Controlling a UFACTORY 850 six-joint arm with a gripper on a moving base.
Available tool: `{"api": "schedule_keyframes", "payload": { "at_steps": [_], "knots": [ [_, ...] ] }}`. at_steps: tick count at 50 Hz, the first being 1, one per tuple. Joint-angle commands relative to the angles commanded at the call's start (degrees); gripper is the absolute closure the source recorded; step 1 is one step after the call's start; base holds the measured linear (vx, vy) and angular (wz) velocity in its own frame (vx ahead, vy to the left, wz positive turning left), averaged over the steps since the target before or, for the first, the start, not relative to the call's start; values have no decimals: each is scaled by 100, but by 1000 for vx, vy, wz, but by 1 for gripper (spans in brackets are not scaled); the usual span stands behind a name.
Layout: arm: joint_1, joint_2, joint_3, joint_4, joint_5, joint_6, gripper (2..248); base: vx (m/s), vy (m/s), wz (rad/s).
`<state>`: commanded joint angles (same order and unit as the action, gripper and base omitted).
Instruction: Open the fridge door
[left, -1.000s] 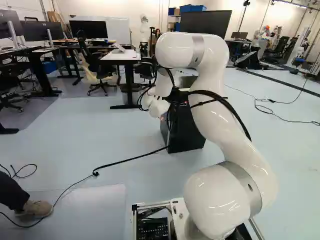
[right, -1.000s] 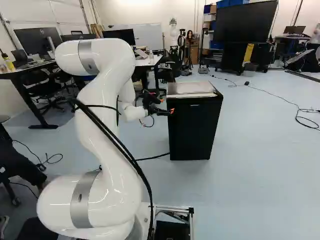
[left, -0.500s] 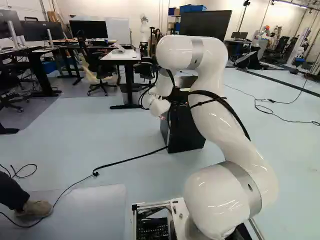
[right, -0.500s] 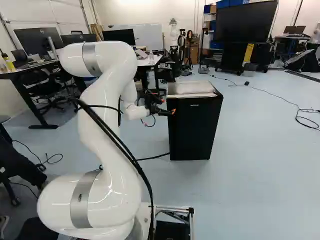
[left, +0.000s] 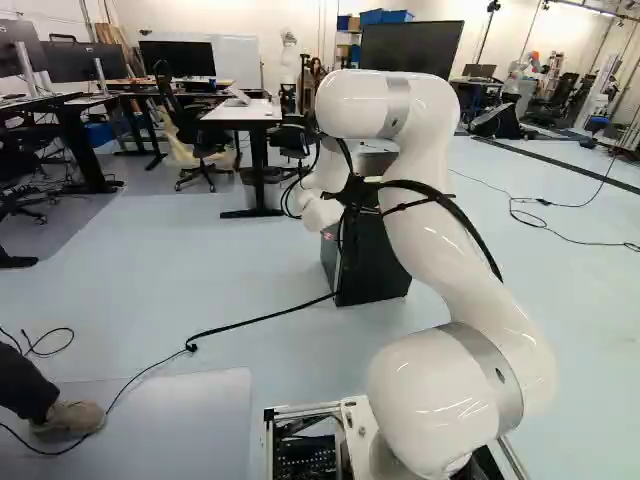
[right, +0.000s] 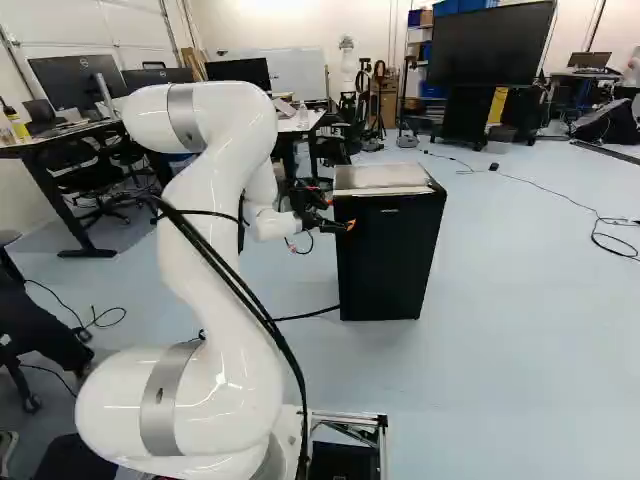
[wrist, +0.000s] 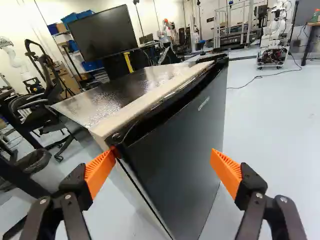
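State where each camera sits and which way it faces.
Left base view: behind-left of the arm, looking ahead and slightly down; the arm stands right of middle.
Right base view: behind-right, facing likewise; arm left of middle.
Wrist view: on the wrist, looking along the open gripper past the fridge.
Shared: both base views show arm and fridge.

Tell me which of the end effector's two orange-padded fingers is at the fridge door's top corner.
The finger whose pad tip is right by the fridge door's top corner, at the door's side seam. The other finger stands off the front face.
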<state>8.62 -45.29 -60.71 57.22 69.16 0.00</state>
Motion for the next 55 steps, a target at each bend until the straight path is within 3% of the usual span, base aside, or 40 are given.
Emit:
{"api": "schedule_keyframes", "payload": {
  "at_steps": [25, 55],
  "knots": [
    [-69, 455, 749, 318, -72, 0, 3, -1, -3, -7],
    [-66, 1021, 1703, 1453, -725, 0, 3, 0, 0, 0]
  ]
}}
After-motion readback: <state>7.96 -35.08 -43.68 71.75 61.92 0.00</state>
